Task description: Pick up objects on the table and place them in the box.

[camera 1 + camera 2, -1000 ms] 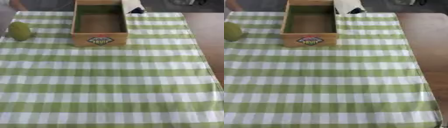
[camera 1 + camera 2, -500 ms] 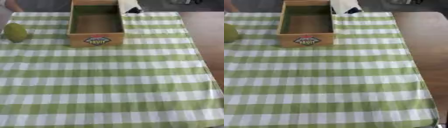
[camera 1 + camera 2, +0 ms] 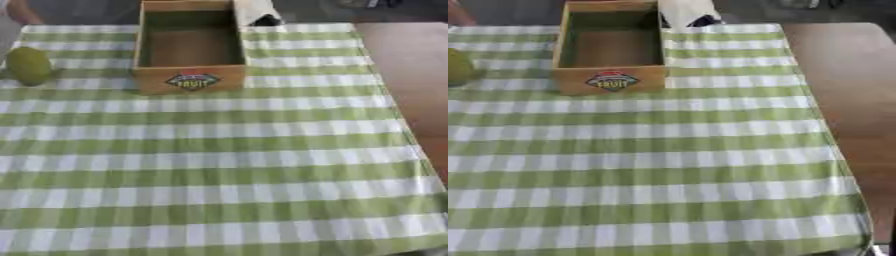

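Left eye view, box (image 3: 191, 80) labelled "FRUIT", green fruit (image 3: 29, 65) beside

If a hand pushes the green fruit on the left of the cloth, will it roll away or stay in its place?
The green fruit looks rounded and egg-shaped, so it would probably roll or wobble in a curve rather than slide straight. Its skin seems smooth, so straight fingers may slip off it. The checked cloth under it might slow the rolling a little.
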Tool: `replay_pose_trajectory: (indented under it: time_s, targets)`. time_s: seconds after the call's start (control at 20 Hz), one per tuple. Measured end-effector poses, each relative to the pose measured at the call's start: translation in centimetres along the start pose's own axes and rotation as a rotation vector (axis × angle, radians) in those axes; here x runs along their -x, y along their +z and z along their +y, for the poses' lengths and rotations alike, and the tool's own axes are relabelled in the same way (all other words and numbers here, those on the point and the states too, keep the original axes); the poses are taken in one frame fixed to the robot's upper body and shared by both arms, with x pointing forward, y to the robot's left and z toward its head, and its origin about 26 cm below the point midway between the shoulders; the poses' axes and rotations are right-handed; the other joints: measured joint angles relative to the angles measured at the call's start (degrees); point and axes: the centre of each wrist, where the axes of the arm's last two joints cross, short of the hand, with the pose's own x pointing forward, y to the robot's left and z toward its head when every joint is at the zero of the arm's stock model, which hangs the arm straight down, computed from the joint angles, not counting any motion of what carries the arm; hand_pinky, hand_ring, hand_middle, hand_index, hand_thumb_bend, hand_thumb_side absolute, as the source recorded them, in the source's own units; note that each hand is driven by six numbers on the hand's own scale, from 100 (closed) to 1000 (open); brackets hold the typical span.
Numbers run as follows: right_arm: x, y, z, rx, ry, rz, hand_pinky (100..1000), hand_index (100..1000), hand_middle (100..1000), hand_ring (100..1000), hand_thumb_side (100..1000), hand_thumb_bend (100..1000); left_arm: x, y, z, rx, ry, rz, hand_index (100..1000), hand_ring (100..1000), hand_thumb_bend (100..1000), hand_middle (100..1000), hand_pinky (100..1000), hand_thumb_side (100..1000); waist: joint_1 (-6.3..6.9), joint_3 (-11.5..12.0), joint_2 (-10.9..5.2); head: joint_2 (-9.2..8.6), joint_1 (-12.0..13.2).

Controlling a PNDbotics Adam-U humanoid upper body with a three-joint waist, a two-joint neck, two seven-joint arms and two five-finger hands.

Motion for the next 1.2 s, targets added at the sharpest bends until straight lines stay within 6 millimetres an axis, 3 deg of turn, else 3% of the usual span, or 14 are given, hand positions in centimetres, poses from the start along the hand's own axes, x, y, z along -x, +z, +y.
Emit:
replay_pose_trajectory:
  time_s: [0.25,0.45,0.7,0.95,1.2]
  targets:
    - [0.1,0.0,0.1,-0.007,-0.004,0.003,909,801,602,689,574,100,2.8,-1.2,-1.8,0.145,-0.067,0.111,945,919,244,864,884,490,-0.14,0.00,-0.03,0.02,0.04]
    - [0.1,0.1,0.2,-0.010,-0.006,0.002,909,801,602,689,574,100,4.3,-1.8,-3.3,0.252,-0.093,0.196,946,919,312,865,885,391,-0.14,-0.02,-0.04,0.03,0.21]
    - [0.3,0.1,0.2,-0.011,-0.007,0.008,910,802,602,690,575,100,5.3,-2.1,-5.1,0.367,-0.119,0.279,929,921,362,863,893,133,-0.14,-0.08,-0.04,0.03,0.48]
    - [0.3,0.2,0.1,-0.012,-0.009,0.012,911,802,602,690,574,100,5.7,-2.6,-6.3,0.458,-0.114,0.352,926,924,367,859,900,100,-0.14,-0.09,-0.02,0.03,0.62]
    - [0.3,0.2,0.1,-0.011,-0.013,0.012,912,802,602,691,574,100,5.6,-3.2,-7.2,0.521,-0.107,0.393,932,938,438,851,921,100,-0.14,-0.20,0.23,0.02,1.00]
